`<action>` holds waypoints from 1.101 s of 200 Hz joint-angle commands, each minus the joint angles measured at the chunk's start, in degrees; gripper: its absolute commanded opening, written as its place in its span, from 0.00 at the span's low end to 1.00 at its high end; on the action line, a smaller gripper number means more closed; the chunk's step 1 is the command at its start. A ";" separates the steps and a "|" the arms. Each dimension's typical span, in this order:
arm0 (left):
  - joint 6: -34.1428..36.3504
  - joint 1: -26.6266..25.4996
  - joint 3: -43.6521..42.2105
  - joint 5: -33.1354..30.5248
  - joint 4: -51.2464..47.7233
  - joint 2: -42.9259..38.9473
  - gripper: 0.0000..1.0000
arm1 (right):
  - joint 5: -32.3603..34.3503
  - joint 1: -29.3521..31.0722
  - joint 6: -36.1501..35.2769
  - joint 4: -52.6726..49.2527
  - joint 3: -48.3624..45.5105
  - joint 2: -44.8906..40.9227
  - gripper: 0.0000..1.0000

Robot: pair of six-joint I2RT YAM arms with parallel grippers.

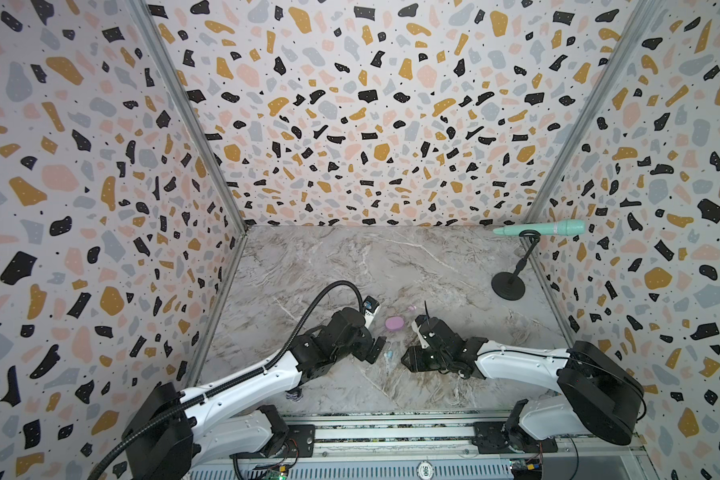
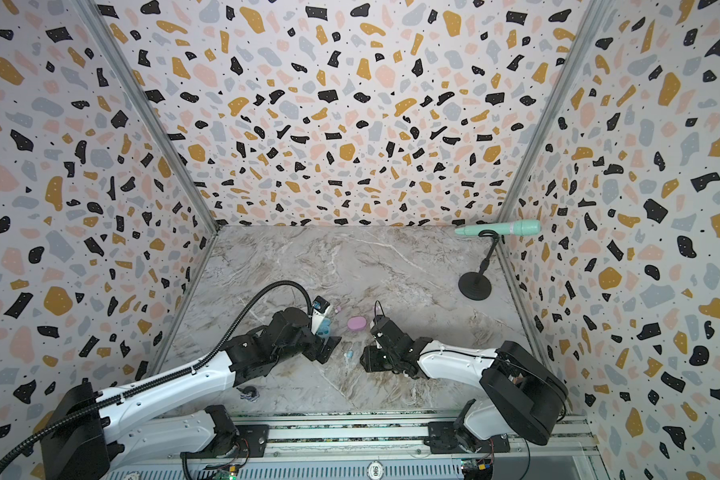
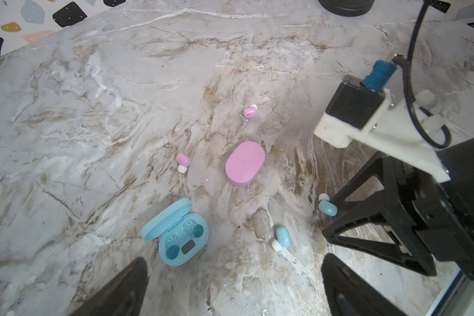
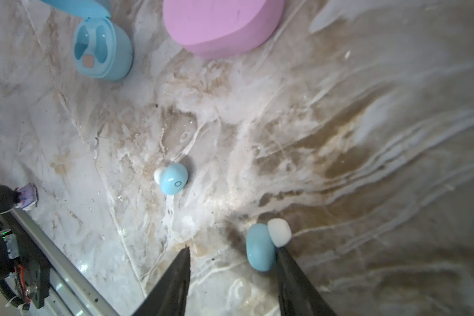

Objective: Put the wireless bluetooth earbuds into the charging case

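High stereo overview, two close wrist views of one tabletop (image 1: 391, 270)

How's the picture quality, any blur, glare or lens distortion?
In both top views the walls splay with wide-angle distortion and the pink case is tiny; the left wrist view is sharp on the blue case; the right wrist view blurs its nearby claw fingers.

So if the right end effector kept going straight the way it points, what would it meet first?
Probably the blue earbud resting against one finger of the open right end effector. Depth is unclear, so it may press into the table instead.
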 commanded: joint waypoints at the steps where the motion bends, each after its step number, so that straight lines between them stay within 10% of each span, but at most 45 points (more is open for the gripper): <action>1: 0.36 -0.15 1.75 0.67 0.51 -0.28 1.00 | 0.99 1.69 2.51 1.32 -0.17 0.10 0.52; 133: 0.23 -0.16 1.56 1.11 0.56 -0.90 1.00 | 3.83 3.64 1.15 -4.54 5.07 -5.52 0.51; 220: 0.21 -0.20 1.75 1.25 0.51 -0.38 1.00 | -1.29 -7.98 -13.58 -10.37 4.30 -6.70 0.43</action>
